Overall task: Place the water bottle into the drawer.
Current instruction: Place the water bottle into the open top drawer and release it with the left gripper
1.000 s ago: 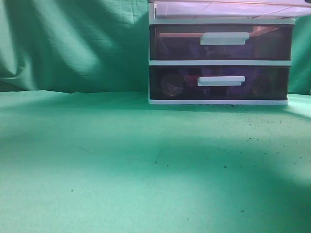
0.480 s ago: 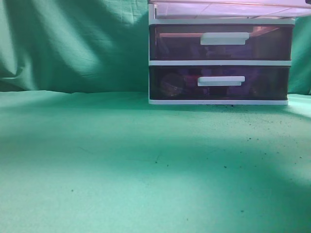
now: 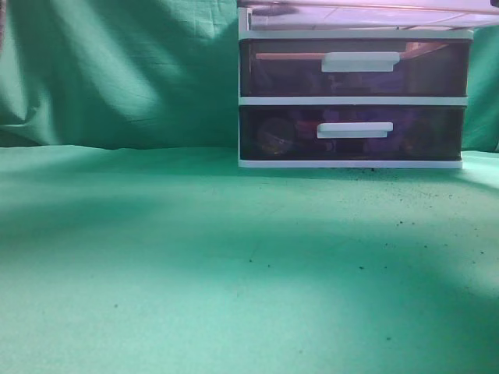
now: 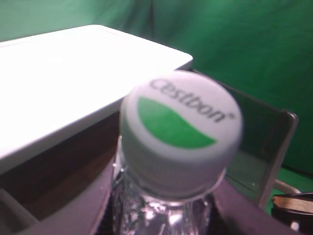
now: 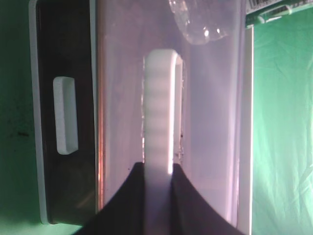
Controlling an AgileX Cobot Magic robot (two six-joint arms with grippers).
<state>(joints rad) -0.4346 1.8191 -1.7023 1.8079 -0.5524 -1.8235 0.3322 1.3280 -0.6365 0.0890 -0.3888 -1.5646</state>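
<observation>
In the left wrist view the water bottle [image 4: 181, 122], clear with a white and green cap, fills the middle. My left gripper [image 4: 164, 218] is shut on its neck, a finger on each side. It hangs over the pulled-out reddish-brown drawer [image 4: 63, 161]. In the right wrist view my right gripper [image 5: 159, 181] is shut on the drawer's white handle [image 5: 160, 112]. The translucent drawer front [image 5: 210, 122] shows the bottle's base [image 5: 200, 22] through it. In the exterior view only the drawer's front [image 3: 366, 14] shows at the top edge. Neither gripper shows there.
The white-framed drawer unit [image 3: 351, 100] stands at the back right on green cloth [image 3: 234, 273], with two dark purple drawers [image 3: 437, 70] shut below. Its white top [image 4: 63, 73] lies beside the bottle. A green curtain [image 3: 117, 70] hangs behind.
A dark strip of my arm has come into the exterior view at the top left edge, and the shadows on the cloth have shifted a little.
</observation>
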